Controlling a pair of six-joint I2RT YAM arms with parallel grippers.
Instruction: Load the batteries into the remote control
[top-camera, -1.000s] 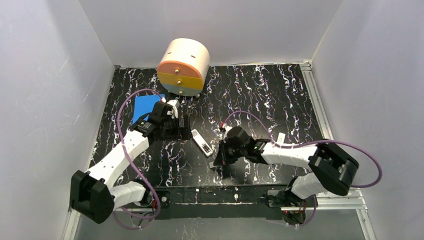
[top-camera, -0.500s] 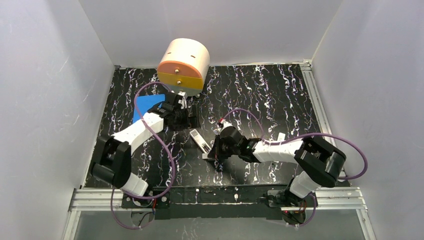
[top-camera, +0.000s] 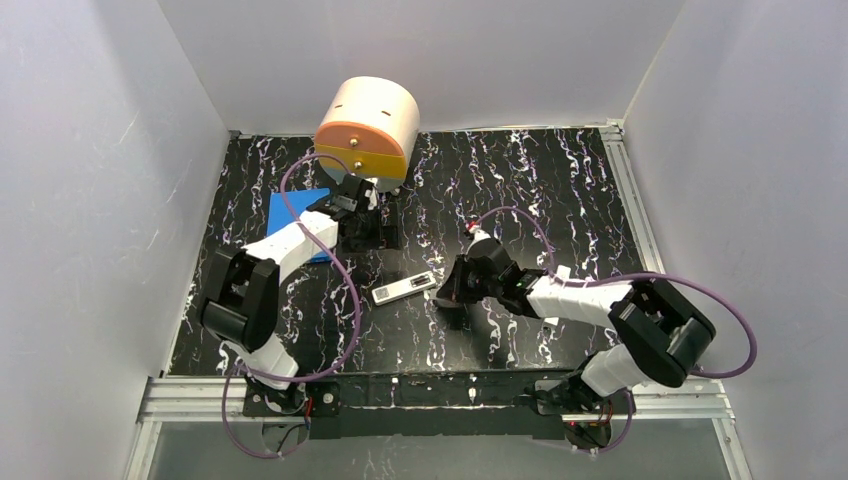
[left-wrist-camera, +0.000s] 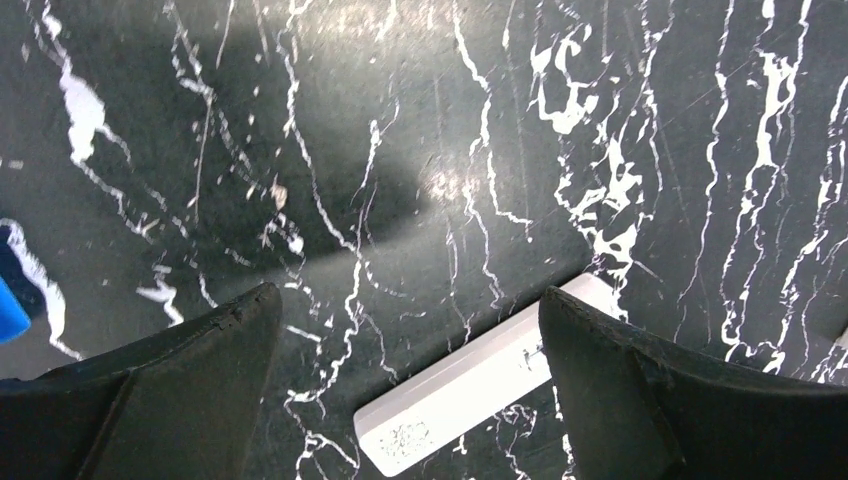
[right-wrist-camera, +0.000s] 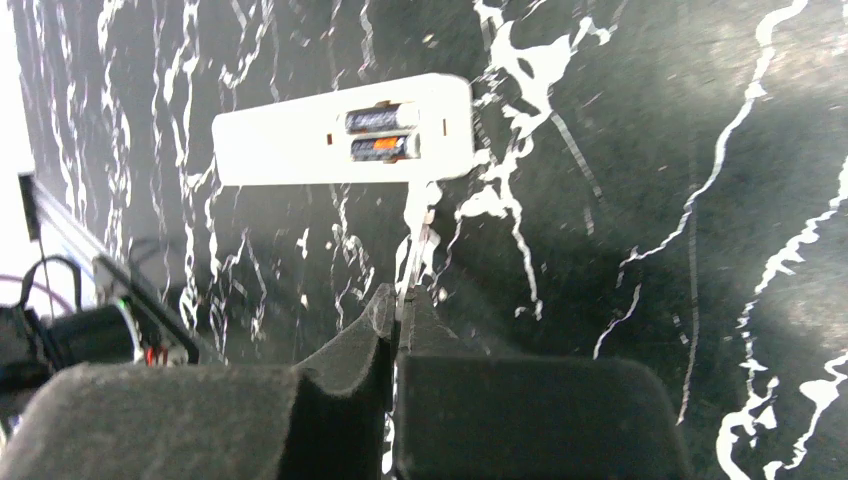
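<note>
Left wrist view: remote control (left-wrist-camera: 470, 395) partly hidden behind finger (left-wrist-camera: 640, 400) of left gripper (left-wrist-camera: 408, 293) at picture right; label (left-wrist-camera: 405, 440) print too blurred to be read. Both fingers cut off by bottom edge. Blue object (left-wrist-camera: 8, 305) clipped by left edge, kind not to be told.
Right wrist view: batteries (right-wrist-camera: 382, 133) smeared, markings unreadable; left border washed out white. Thin pale streak ahead of right gripper (right-wrist-camera: 400, 300) tips: held sliver or bench (right-wrist-camera: 650, 200) vein, not to be told.
Top view: batteries too small to be made out.
</note>
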